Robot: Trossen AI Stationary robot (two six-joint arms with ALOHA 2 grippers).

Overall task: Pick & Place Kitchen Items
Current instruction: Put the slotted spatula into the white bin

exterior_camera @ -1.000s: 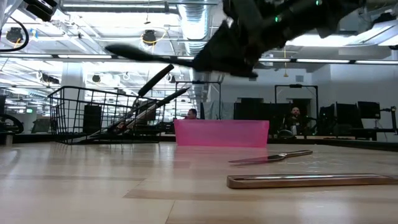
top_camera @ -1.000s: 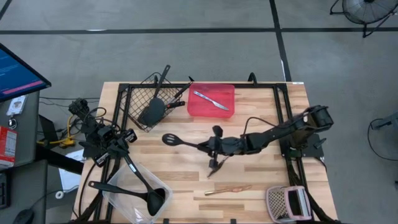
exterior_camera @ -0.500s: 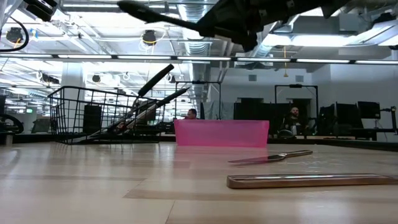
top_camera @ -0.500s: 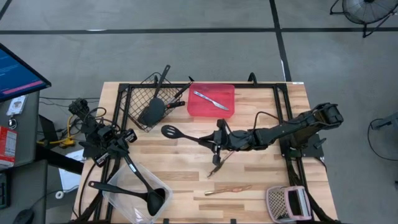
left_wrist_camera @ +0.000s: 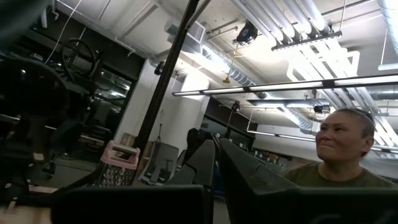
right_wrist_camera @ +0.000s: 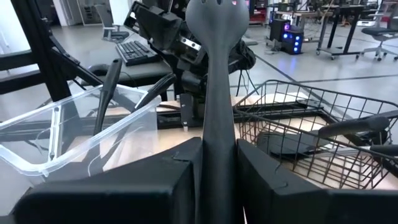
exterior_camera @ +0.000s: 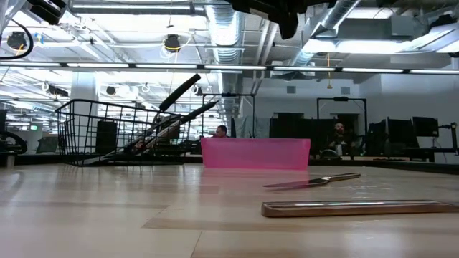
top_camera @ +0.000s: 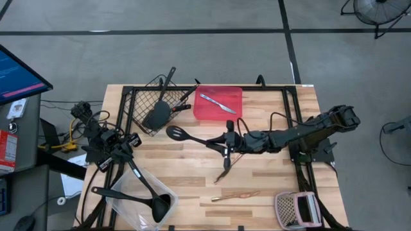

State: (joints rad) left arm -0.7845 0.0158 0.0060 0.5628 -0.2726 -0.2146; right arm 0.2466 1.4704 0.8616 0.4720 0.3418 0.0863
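Pale wooden table, smooth planks with a faint sheen; black wire basket, thin coated metal; red tray, translucent glossy plastic; clear tub, transparent glossy plastic; slotted spoon, matt black plastic, smooth along the handle; silver knife, polished metal; copper stick, brushed metallic sheen.

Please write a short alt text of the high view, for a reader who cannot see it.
Seen from above, the right hand holds a black slotted plastic spoon over a wooden table, in front of a black wire basket and a red plastic tray.
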